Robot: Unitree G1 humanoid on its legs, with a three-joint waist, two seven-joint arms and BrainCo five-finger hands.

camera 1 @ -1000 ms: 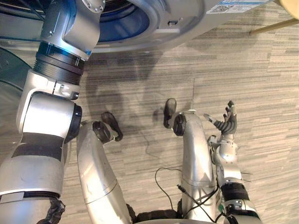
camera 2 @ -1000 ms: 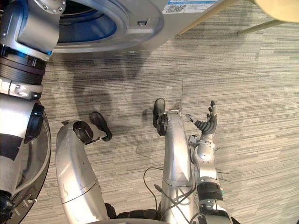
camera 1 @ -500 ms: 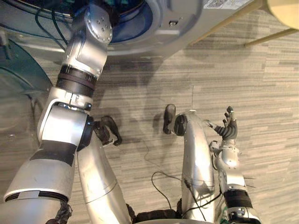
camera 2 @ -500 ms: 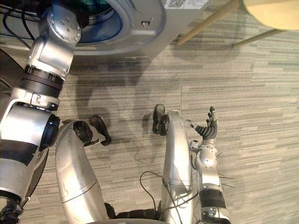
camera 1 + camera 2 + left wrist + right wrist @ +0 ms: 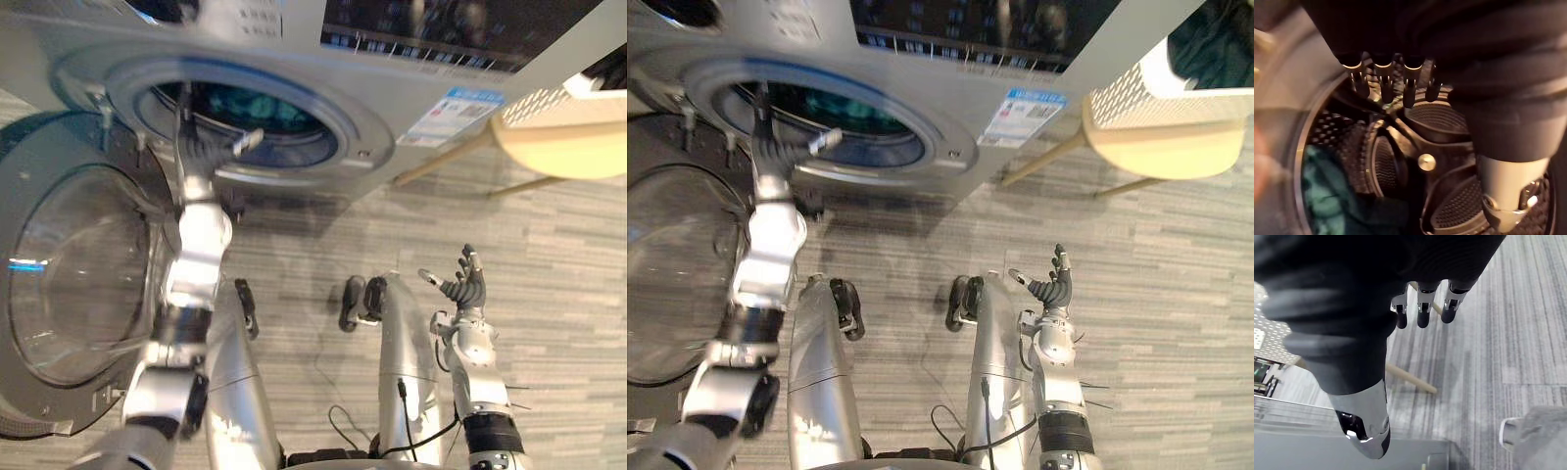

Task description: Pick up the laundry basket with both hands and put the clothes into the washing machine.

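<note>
As the camera has tilted up, the washing machine (image 5: 397,93) and its open door (image 5: 78,284) come into view. The left hand (image 5: 201,149) is at the drum (image 5: 1420,161), fingers straight, empty; teal clothes (image 5: 1322,196) lie inside. The right hand (image 5: 468,289) stays spread, empty. The laundry basket (image 5: 1146,93) sits on a stool (image 5: 1161,147), right.
</note>
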